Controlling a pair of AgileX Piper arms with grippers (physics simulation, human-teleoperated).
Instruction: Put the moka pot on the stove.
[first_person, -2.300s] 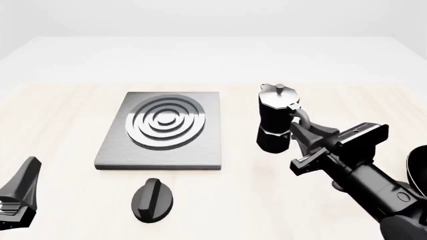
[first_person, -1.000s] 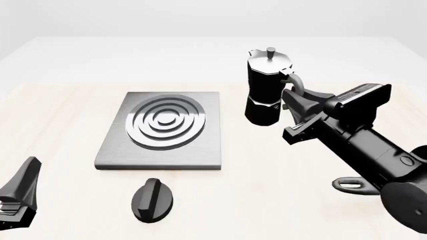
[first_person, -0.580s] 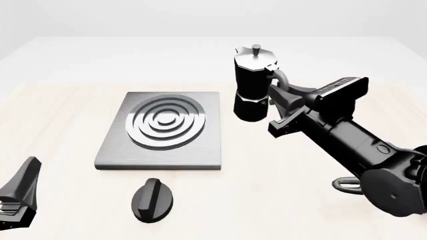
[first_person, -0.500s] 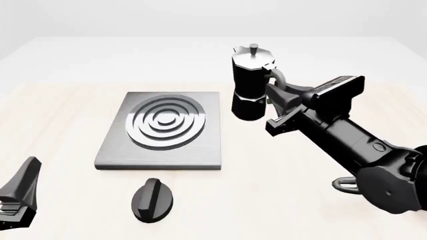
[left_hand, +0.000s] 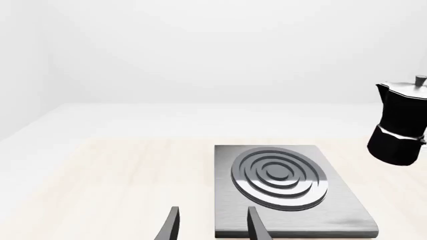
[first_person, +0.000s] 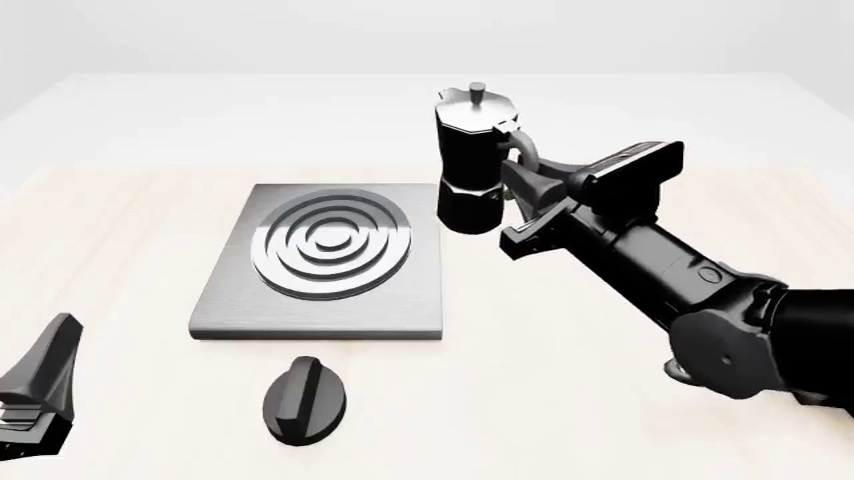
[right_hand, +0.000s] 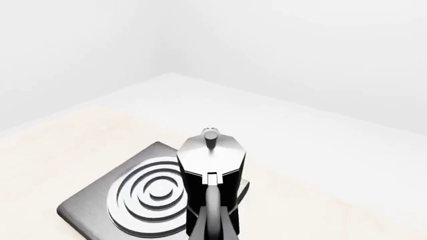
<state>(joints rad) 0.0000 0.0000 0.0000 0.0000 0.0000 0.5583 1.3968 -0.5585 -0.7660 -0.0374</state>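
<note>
The moka pot (first_person: 467, 165), black with a silver lid, hangs upright in the air by the far right corner of the stove (first_person: 320, 255). My right gripper (first_person: 523, 180) is shut on the pot's curved handle. In the right wrist view the pot (right_hand: 212, 167) overlaps the stove's right edge. My left gripper (first_person: 34, 395) rests low at the front left, far from both. In the left wrist view its fingers (left_hand: 172, 226) stand apart and empty, with the stove (left_hand: 280, 185) ahead and the pot (left_hand: 400, 125) raised beyond it.
A black oval knob (first_person: 304, 398) lies on the table in front of the stove. The right arm (first_person: 694, 300) stretches from the front right across the table's right side. The light wooden table (first_person: 120, 230) reaches to a white surround.
My right gripper has lifted the moka pot off the table and carried it left and away from me, toward the stove's far right corner. The left arm has not moved.
</note>
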